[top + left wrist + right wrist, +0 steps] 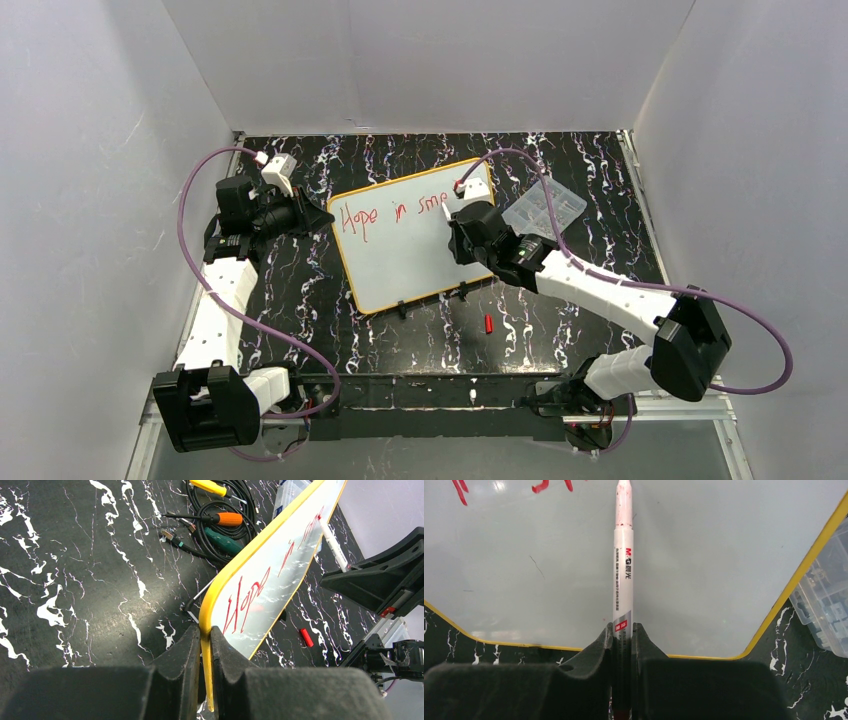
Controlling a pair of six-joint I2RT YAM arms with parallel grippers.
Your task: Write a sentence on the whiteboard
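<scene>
Whiteboard: the whiteboard [415, 262] is a flat, glossy white rectangle with a thin orange-yellow rim and rounded corners. It sits askew mid-counter.
Counter: the counter [560, 290] is black with white marble-like veining.
Sentence: the sentence [385, 215] runs in thin red strokes along the board's far edge. It reads "Hope in sme", and ends at the marker's tip.
Left end effector: the left end effector [204, 639] has its dark fingers squeezed narrow, pinching the board's yellow rim at the left side.
Right end effector: the right end effector [623, 632] is clamped around a marker's lower barrel.
Marker: the marker [623, 570] is a slim white cylinder with a red-stained tip on the board. It is printed "M&G" with small characters, and there's a red tag lower down.
Cap: a small red cap [488, 323] lies on the counter near the board's near edge.
Box: the clear plastic parts box [543, 208] has compartments and sits just beside the board's right corner. Its contents are too blurred to tell.
Tools: an orange-handled screwdriver [227, 519], a yellow-handled one [210, 487] and a green-handled one [222, 541] lie over a coiled black cable [245, 505].
</scene>
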